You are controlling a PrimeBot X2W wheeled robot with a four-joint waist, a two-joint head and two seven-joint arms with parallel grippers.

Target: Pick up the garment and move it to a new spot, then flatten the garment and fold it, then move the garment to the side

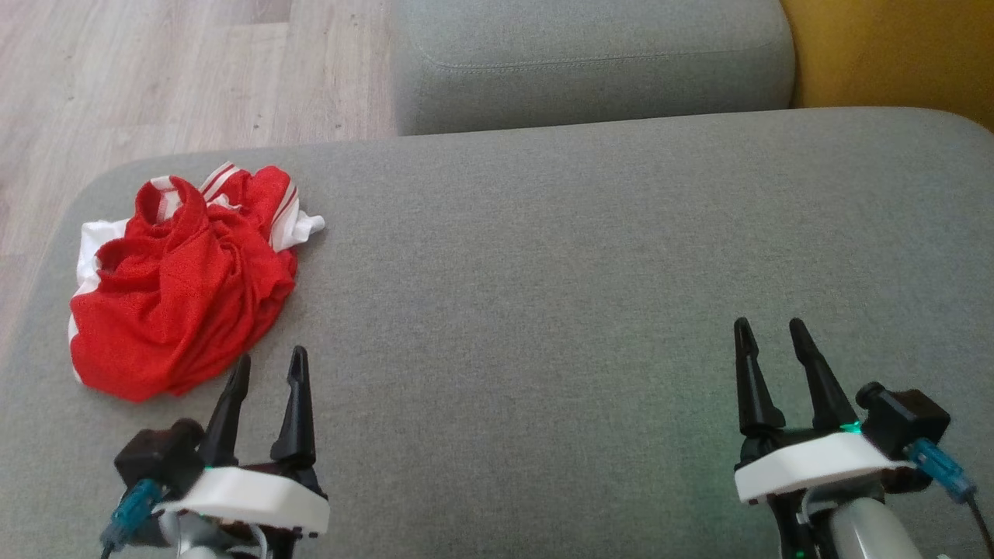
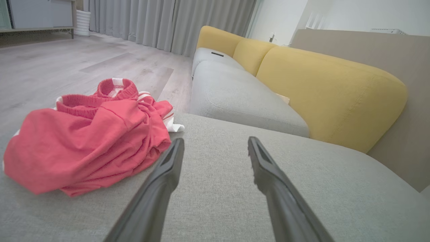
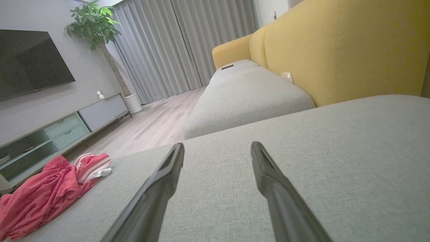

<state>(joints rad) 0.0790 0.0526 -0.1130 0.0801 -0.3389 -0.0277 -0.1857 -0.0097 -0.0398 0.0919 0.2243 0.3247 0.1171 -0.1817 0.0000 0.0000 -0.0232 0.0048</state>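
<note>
The garment (image 1: 182, 287), red with white striped trim, lies crumpled in a heap on the left part of the grey seat (image 1: 543, 256), close to its left edge. A white corner of the cloth sticks out on the far right side of the heap.

The left end effector (image 1: 272, 355) is over the seat just beside the heap's near edge. Its fingers are spread, point past the heap's right side and have nothing between them. The right end effector (image 1: 770, 324) is over the right part of the seat, well apart from the garment. It is also spread and empty.

Beyond the seat lies a second grey cushion (image 1: 590, 62), with a yellow backrest (image 2: 322, 90) along its right. Pale wood floor (image 1: 155, 70) runs to the left. In the right wrist view, grey curtains (image 3: 174, 47), a plant (image 3: 94, 23), a dark TV (image 3: 30, 60) and a low cabinet (image 3: 67, 124) stand across the room.
</note>
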